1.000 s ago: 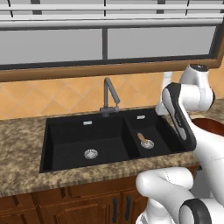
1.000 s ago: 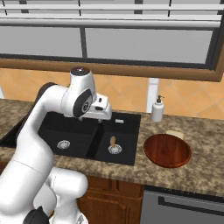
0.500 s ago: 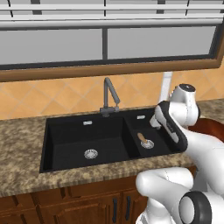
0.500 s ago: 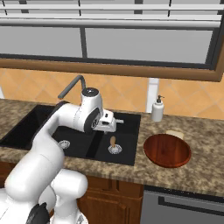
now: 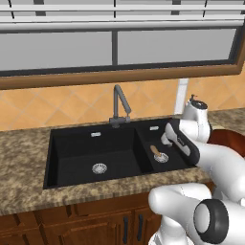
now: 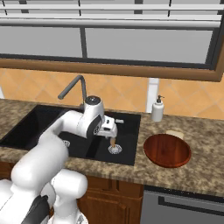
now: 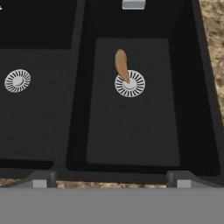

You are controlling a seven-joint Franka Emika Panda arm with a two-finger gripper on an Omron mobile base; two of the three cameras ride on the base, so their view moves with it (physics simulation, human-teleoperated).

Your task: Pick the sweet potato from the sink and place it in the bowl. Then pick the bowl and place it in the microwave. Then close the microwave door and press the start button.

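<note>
The gripper [image 7: 109, 178] hangs above the narrower basin of the sink [image 7: 70, 109], looking straight down into it; its two finger tips [image 7: 41, 178] stand well apart at the bottom of the hand view, so the jaws are spread and hold nothing; in the right base view the gripper [image 6: 111, 131] sits low over that basin, just above the tuber.

The sweet potato [image 7: 122, 64] lies on the basin floor toward 12 o'clock from the gripper in the hand view, one end resting on the rim of the round metal drain [image 7: 130, 83] and the other pointing away toward 11 o'clock; in the left base view the sweet potato [image 5: 154, 150] shows beside the same drain, at about 9 o'clock from the wrist.

Further out, the faucet [image 5: 119, 103] rises behind the divider between the basins; the bowl [image 6: 167, 150] sits on the counter at 3 o'clock from the sink in the right base view, with nothing in it, and a soap dispenser [image 6: 157, 109] stands behind it at about 11 o'clock.

By my reading the task is at its very first step: the tuber is not yet grasped; the lift, the drop into the bowl, the carry to the microwave, the door and the start button all remain.
</note>
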